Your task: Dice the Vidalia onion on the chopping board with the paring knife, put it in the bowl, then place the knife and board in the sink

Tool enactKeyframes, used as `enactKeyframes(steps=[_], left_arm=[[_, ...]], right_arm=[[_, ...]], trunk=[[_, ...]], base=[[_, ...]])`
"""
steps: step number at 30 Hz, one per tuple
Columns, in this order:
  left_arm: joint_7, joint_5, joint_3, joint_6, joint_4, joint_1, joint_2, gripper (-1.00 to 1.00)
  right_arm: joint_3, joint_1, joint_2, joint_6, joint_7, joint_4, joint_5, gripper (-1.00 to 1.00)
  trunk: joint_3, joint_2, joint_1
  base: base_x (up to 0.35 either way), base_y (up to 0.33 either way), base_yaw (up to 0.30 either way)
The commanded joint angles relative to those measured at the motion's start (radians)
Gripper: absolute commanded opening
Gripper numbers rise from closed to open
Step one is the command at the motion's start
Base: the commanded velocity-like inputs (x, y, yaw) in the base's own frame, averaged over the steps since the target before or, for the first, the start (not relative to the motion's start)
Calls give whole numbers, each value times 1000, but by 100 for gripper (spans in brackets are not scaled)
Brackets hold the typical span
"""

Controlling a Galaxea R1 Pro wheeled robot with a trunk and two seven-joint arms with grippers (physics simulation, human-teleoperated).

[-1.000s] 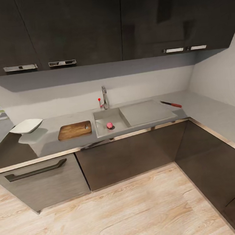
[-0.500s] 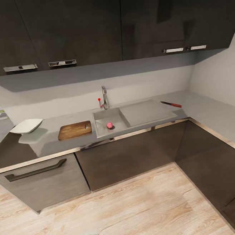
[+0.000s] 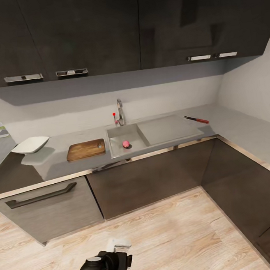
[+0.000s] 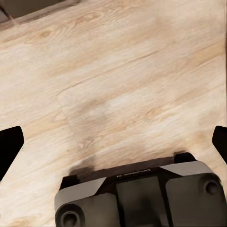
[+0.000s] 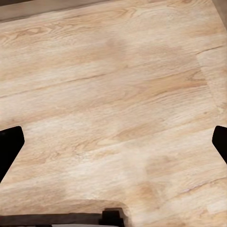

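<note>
The pinkish-red Vidalia onion (image 3: 126,143) lies in the basin of the sink (image 3: 167,128), near the drain. The brown chopping board (image 3: 85,149) lies flat on the grey countertop (image 3: 57,161) just left of the basin. Further left stands the white bowl (image 3: 30,145). The red-handled paring knife (image 3: 196,119) rests on the countertop right of the drainboard. My left arm (image 3: 103,269) shows at the lower edge of the head view, far from the counter. In the wrist views, my left gripper (image 4: 113,146) and right gripper (image 5: 113,144) are both open over the wooden floor, with nothing between the fingers.
A chrome faucet (image 3: 120,111) stands behind the basin. Dark upper cabinets (image 3: 100,31) hang above the counter, which turns a corner at the right (image 3: 251,140). Light wood floor (image 3: 161,235) lies between me and the cabinet fronts. A drawer with a dark handle (image 3: 41,196) sits at lower left.
My left arm has risen into the lower edge of the head view. The things on the counter and in the sink have not moved.
</note>
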Motion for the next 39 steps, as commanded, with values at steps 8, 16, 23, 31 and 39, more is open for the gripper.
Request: enactKeyframes(steps=[8,16,23,31,39], left_arm=[[50,-3,-24,36,-6,-182,-10,100],[57,12,-25,59,-2,-467,-18,100],[58,18,-25,62,27,-703,-20,100],[59,26,-23,59,293,-939,-21,100],[103,47,-17,56,518,-1057,-20,100]], right_arm=[[-8,-1,0,-3,-3,0,10,100],[-8,-1,0,-2,-3,0,10,100],[-8,-1,0,-2,-3,0,10,100],[-8,-1,0,-2,-3,0,10,100],[-8,-1,0,-2,-3,0,10,100]], trunk=[[-2,-2,1],[-2,-2,1],[-2,-2,1],[-2,-2,1],[-2,-2,1]], base=[[0,0,0],[0,0,0],[0,0,0],[0,0,0],[0,0,0]])
